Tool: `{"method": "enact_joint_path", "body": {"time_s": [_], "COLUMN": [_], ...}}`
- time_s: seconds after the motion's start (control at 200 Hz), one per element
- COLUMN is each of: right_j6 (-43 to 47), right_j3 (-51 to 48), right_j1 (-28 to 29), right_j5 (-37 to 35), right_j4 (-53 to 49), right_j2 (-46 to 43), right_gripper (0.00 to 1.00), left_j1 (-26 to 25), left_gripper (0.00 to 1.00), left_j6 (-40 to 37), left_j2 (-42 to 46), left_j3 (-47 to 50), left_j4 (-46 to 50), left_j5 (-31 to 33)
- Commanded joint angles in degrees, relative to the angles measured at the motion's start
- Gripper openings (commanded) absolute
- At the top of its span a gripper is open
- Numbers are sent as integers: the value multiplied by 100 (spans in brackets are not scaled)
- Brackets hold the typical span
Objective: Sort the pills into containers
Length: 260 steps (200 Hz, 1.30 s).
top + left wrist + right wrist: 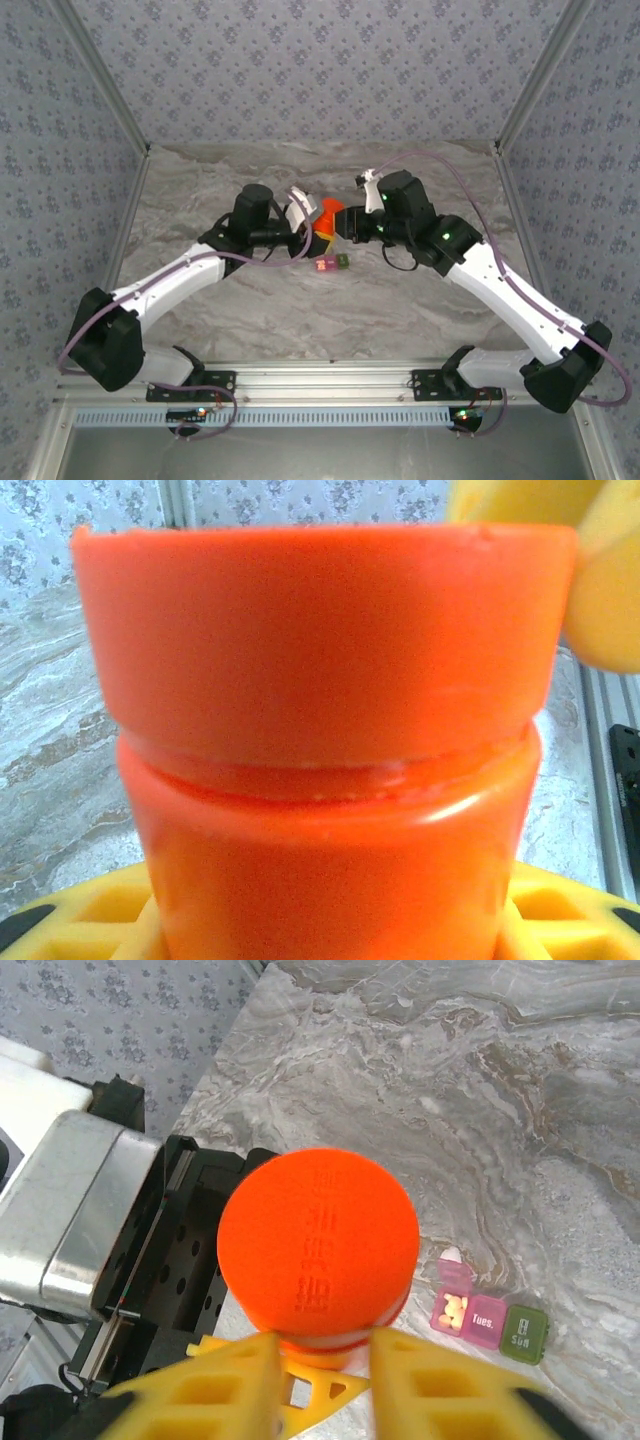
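From the right wrist, joined pink and olive-green plastic containers (490,1318) are lying beyond the orange cylindrical plastic bottle (318,1245); only the left hand (320,920) is gripping it.

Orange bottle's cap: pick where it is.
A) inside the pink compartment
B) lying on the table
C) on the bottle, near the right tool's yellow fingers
C: the cap sits on the orange bottle, with the right tool and its yellow fingers near it.
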<state>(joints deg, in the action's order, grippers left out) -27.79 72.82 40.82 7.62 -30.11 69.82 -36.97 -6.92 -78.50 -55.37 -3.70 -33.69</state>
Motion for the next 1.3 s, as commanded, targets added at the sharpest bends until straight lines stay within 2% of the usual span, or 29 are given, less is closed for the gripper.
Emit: {"method": "enact_joint_path", "body": {"time_s": [0.0, 0.055, 0.105, 0.15, 0.21, 0.29, 0.35, 0.49, 1.029, 1.139, 1.294], "right_j6": [-41, -36, -2, 36, 66, 182, 239, 365, 285, 216, 217], "right_j3": [-189, -265, -362, -399, -400, -400, -400, -284, -374, -735, -1252], "right_j1": [-11, -54, -74, -83, -105, -205, -353, -604, -516, -545, -736], "right_j5": [-462, -403, -462, -463, -389, -77, 365, 1066, 1670, 1745, 2053], "right_j4": [310, 400, 612, 705, 667, 625, 716, 756, 1284, 1620, 2052], "right_j2": [-29, -37, -104, -180, -251, -323, -346, -210, 415, 220, -185], "right_gripper": [21, 22, 28, 41, 59, 68, 69, 72, 70, 73, 73], "left_j1": [-98, -95, -103, -104, -103, -100, -103, -102, -104, -104, -96], "left_gripper": [46, 41, 37, 36, 28, 21, 17, 17, 20, 15, 15], "left_j6": [-159, -169, -174, -151, -149, -149, -161, -153, 92, 134, 422], "left_j2": [-15, -57, -84, -86, -61, -17, 7, 54, 66, 80, 140], "left_j3": [-294, -321, -333, -325, -284, -228, -212, -177, -209, -211, -123], "left_j4": [-298, -272, -262, -275, -314, -402, -401, -481, -701, -699, -1019], "left_j5": [-304, -371, -396, -386, -399, -418, -441, -554, -860, -867, -801]}}
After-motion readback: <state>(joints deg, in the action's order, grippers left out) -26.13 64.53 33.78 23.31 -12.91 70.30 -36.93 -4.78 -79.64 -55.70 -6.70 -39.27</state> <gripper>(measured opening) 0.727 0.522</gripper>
